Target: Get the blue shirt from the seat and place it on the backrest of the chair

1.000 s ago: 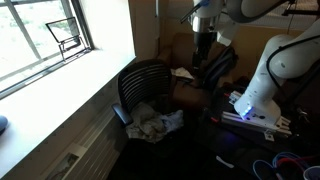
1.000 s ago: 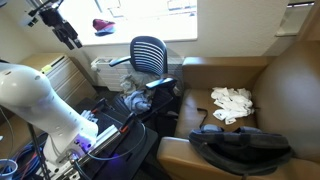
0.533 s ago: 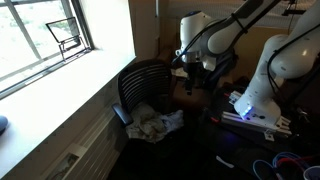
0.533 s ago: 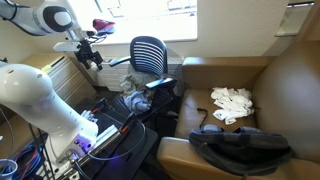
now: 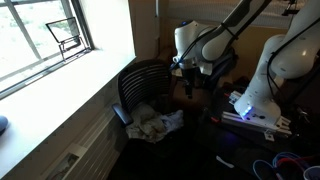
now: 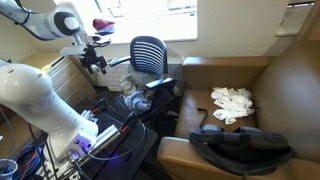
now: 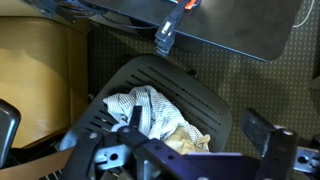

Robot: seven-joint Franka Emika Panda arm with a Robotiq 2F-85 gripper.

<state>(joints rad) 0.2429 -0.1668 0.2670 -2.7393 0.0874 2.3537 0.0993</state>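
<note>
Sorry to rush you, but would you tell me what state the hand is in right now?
Hand: open, holding nothing; the shirt lies on the chair seat below it.

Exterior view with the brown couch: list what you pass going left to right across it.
robot base → gripper → chair → white cloth, lying on the couch. The bag and the shirt on the seat overlap these, so they are left out.
</note>
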